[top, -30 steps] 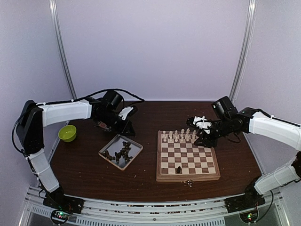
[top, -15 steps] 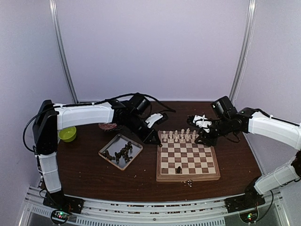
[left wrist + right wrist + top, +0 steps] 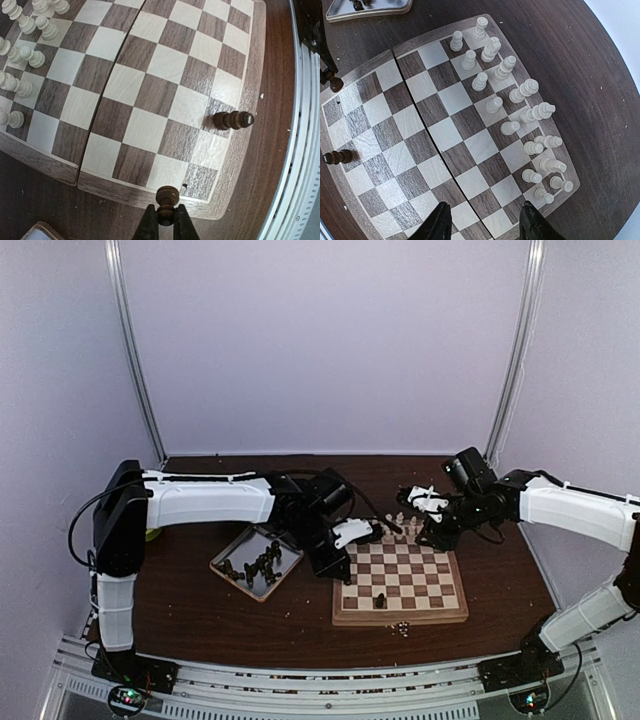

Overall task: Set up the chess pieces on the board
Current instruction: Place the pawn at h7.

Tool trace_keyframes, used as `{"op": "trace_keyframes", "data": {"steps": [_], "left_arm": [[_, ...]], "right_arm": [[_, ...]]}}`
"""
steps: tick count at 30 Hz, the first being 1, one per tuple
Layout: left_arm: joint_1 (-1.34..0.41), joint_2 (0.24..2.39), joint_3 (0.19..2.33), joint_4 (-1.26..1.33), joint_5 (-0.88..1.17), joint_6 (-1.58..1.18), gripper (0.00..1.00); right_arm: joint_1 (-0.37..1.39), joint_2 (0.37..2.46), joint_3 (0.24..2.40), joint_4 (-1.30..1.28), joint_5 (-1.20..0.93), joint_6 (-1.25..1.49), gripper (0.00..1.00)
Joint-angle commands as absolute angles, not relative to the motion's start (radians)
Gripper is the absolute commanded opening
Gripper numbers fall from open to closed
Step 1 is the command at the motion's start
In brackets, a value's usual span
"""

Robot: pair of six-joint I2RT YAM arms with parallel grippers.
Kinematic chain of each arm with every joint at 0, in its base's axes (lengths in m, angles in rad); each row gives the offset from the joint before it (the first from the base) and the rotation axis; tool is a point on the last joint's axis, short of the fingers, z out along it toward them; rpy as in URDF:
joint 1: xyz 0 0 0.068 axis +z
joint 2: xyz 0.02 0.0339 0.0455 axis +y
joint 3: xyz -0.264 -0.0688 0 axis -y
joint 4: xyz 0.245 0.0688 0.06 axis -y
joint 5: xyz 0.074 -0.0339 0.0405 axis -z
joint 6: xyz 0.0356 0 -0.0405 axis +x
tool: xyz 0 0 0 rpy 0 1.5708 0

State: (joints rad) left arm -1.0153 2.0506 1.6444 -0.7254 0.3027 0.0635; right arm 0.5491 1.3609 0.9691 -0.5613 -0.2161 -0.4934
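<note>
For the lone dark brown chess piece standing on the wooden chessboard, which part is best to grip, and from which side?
Probably the upper stem just under the head of the lone dark brown chess piece, coming from above: it stands upright and slender, and the squares of the wooden chessboard around it are free.

The left arm (image 3: pixel 215 500) has swung right and nearer, from the far-left side of the table, across the far side of the tray (image 3: pixel 232 545), to the board (image 3: pixel 400 618). The left gripper (image 3: pixel 165 222), earlier beyond the tray, now hangs over the board's left rim, its fingers pinched on a dark chess piece (image 3: pixel 167 196). The stretched-out arm now covers most of the green bowl (image 3: pixel 151 534), which was in plain sight before. The right arm (image 3: pixel 560 505) has edged slightly left.
</note>
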Motion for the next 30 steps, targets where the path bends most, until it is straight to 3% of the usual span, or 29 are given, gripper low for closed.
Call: {"op": "trace_keyframes", "data": {"steps": [1,20,30], "left_arm": [[-1.026,2.076,1.674,-0.733,0.239,0.103,0.05],[-1.055,2.15,1.723,-0.74,0.216,0.12,0.07],[-1.063,2.16,1.727,-0.747,0.203,0.124,0.18]], "right_arm": [[0.545,1.375,0.984,-0.547,-0.173,-0.483,0.48],[0.544,1.407,0.996,-0.572,-0.179,-0.498,0.48],[0.544,1.417,1.001,-0.583,-0.188,-0.503,0.48]]}}
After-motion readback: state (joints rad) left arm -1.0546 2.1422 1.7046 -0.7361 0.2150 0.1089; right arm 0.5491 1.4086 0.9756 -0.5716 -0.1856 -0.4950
